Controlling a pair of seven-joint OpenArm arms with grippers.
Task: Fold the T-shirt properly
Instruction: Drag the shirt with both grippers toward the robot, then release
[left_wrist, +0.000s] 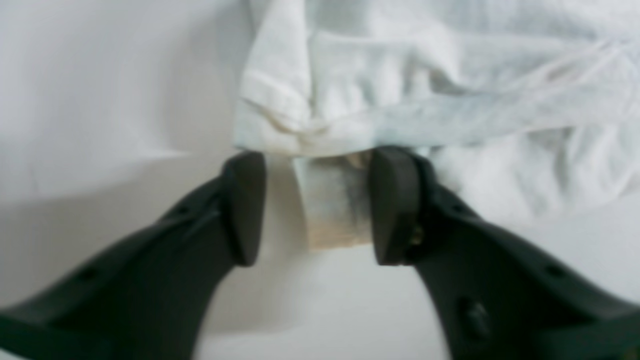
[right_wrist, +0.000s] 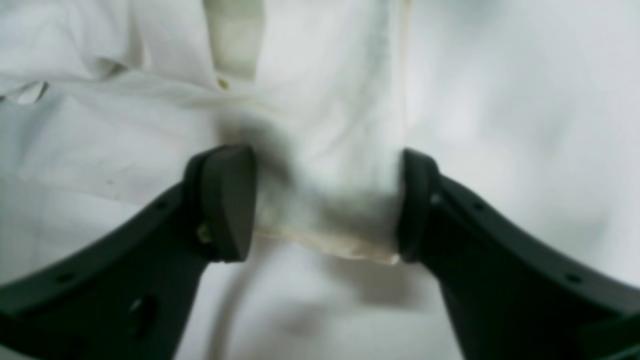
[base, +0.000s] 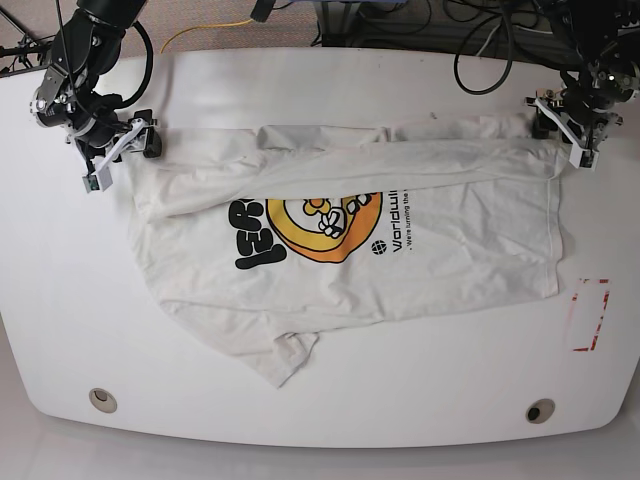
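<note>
- T-shirt (base: 420, 250): one only, cream-white, spread over the middle of the white table (base: 60, 330), its far edge folded over toward the near side so that it covers the top of the print.
- Its long axis runs left to right across the base view; the hem end lies to that view's right, and one short sleeve (base: 285, 355) juts toward the near edge at lower left.
- Print: one orange-yellow round graphic (base: 330, 225), with black lettering beside it, turned sideways and partly hidden under the fold.
- Two grippers, one at each far corner of the cloth.
- Left gripper (left_wrist: 315, 205): the jaws stand apart, with a hemmed strip of the shirt between them; it lies against one pad and clear of the other, so nothing is pinched.
- Right gripper (right_wrist: 325, 205): the jaws stand apart astride a flap of fabric that spans the gap between them; whether it is truly gripped cannot be told from the blurred view.
- One red-marked rectangle (base: 590, 315) lies on the table near the hem end, apart from the cloth.
</note>
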